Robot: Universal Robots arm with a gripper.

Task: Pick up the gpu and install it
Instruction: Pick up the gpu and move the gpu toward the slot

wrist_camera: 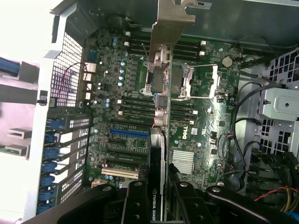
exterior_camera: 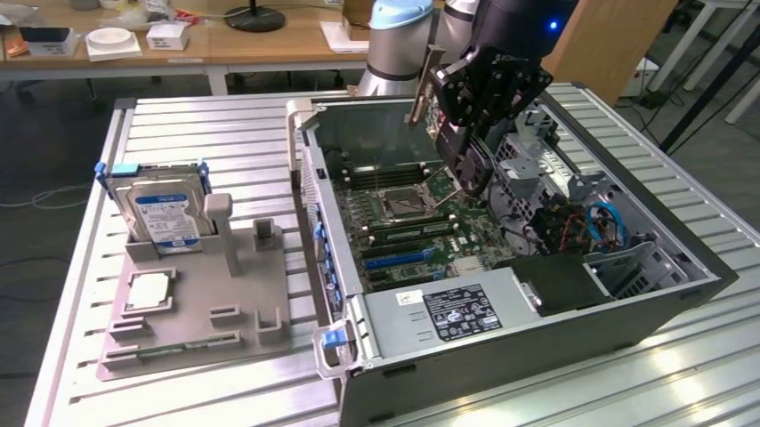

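The tool point(exterior_camera: 478, 111), in the exterior view, is clamped on the gpu point(exterior_camera: 461, 165) and holds the black card on edge over the open computer case point(exterior_camera: 665, 294), with the card's metal bracket point(exterior_camera: 418, 100) showing beside it. The pickup is therefore done. The card hangs above the motherboard point(exterior_camera: 410, 236) and looks unseated. On the bench point(exterior_camera: 214, 124), a grey parts holder point(exterior_camera: 238, 329) at the exterior view's left carries the hard drive point(exterior_camera: 164, 218). In the wrist view the tool point(wrist_camera: 156, 198) grips the gpu point(wrist_camera: 157, 154) from both sides, and the card is seen edge-on with its bracket point(wrist_camera: 170, 28) at the far end. The card runs crosswise to the expansion slots point(wrist_camera: 128, 133) near the heatsink point(wrist_camera: 183, 161), so aligning and seating it appear left to do.
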